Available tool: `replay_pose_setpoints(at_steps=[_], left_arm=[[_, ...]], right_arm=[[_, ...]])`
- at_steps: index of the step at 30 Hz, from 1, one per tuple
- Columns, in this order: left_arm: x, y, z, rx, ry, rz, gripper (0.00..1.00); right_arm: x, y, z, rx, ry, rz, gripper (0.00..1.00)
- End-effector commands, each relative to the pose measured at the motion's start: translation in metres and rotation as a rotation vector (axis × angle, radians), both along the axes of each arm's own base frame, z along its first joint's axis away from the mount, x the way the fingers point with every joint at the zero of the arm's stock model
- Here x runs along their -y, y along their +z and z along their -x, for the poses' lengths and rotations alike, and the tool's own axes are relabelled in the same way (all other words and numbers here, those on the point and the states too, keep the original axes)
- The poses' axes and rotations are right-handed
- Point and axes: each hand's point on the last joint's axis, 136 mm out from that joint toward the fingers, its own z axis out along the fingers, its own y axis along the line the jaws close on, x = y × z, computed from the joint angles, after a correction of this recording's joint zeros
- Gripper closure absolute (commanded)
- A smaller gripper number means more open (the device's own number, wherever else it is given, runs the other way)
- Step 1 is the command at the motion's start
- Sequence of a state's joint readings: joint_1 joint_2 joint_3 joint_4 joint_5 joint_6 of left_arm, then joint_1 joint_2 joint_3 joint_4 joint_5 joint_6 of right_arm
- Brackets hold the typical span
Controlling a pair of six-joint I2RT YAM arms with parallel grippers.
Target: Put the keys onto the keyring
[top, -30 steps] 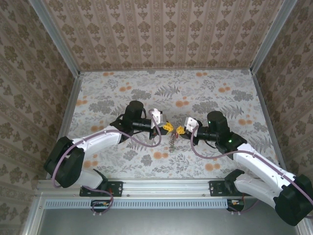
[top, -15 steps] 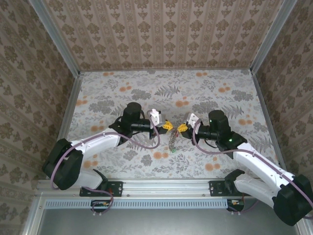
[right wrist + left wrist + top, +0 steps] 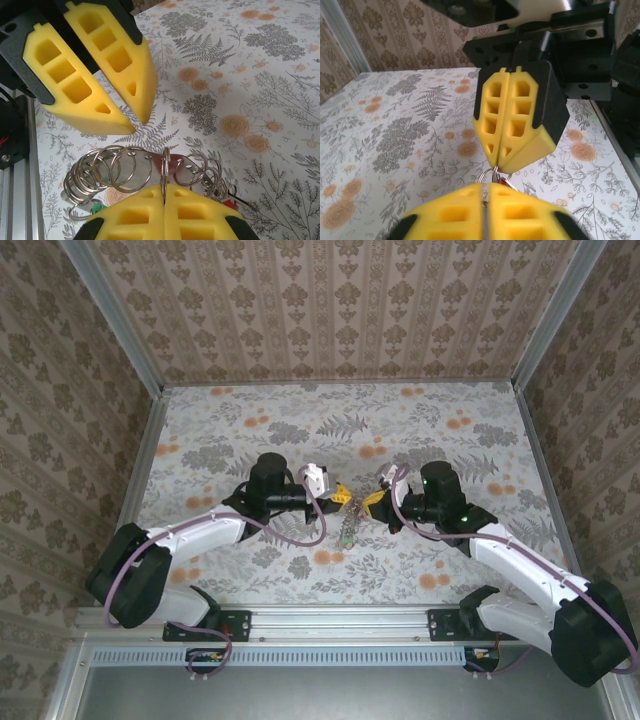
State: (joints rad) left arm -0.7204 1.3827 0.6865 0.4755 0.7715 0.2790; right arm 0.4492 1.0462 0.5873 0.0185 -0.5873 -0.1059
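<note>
Left jaws eased slightly apart since a second back, I saw them just above the keyring (image 3: 112, 167), right jaws clamped on one ring, red key (image 3: 154, 161) behind.

Counter (image 3: 250, 410): flat, covered by a pale sheet printed with grey ferns and orange blossoms.
Far, left and right edges: meet patterned papered walls (image 3: 340, 310).
Near edge: grey metal rail (image 3: 340, 625).
Middle, toward the near edge: keyring (image 3: 348, 529), a cluster of wire rings; whether it touches the counter cannot be told.
</note>
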Motion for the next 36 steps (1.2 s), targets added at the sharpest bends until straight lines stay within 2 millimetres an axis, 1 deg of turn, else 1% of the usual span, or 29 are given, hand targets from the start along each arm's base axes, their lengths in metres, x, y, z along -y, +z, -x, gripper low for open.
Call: replay_pose_setpoints(at_steps=[1, 3, 5, 8, 10, 12, 15, 20, 24, 26, 31, 36], left_arm=[[-0.006, 0.006, -0.007, 0.016, 0.027, 0.002, 0.80], [-0.006, 0.009, -0.011, 0.010, 0.024, -0.006, 0.77], [-0.006, 0.014, -0.014, 0.015, 0.009, -0.010, 0.71], [-0.008, 0.020, -0.018, 0.031, -0.007, -0.028, 0.69], [-0.010, 0.022, -0.021, 0.027, -0.044, -0.047, 0.66], [-0.011, 0.016, -0.023, 0.026, -0.068, -0.113, 0.66], [-0.009, 0.018, -0.023, 0.031, -0.137, -0.177, 0.64], [-0.006, 0.020, -0.017, -0.003, -0.258, -0.213, 0.62], [-0.002, 0.024, -0.013, -0.046, -0.332, -0.211, 0.61], [-0.002, 0.026, -0.011, -0.066, -0.358, -0.195, 0.58], [0.001, 0.020, -0.011, -0.103, -0.380, -0.222, 0.56], [0.008, 0.012, -0.011, -0.103, -0.395, -0.255, 0.55]], right_arm=[[-0.001, 0.017, 0.002, 0.065, 0.033, 0.001, 1.00], [-0.002, 0.019, 0.002, 0.076, 0.041, 0.002, 1.00], [-0.002, 0.020, 0.002, 0.087, 0.049, 0.006, 1.00], [-0.002, 0.020, 0.002, 0.097, 0.054, 0.015, 1.00], [-0.002, 0.019, 0.003, 0.102, 0.059, 0.021, 1.00], [-0.002, 0.018, 0.003, 0.108, 0.066, 0.026, 1.00], [-0.003, 0.020, 0.004, 0.116, 0.076, 0.024, 1.00], [-0.004, 0.024, 0.003, 0.134, 0.088, 0.027, 1.00], [-0.004, 0.026, 0.003, 0.145, 0.091, 0.029, 1.00], [-0.004, 0.026, 0.002, 0.147, 0.088, 0.033, 1.00], [-0.004, 0.026, 0.003, 0.155, 0.094, 0.036, 1.00], [-0.004, 0.029, 0.003, 0.164, 0.101, 0.035, 1.00]])
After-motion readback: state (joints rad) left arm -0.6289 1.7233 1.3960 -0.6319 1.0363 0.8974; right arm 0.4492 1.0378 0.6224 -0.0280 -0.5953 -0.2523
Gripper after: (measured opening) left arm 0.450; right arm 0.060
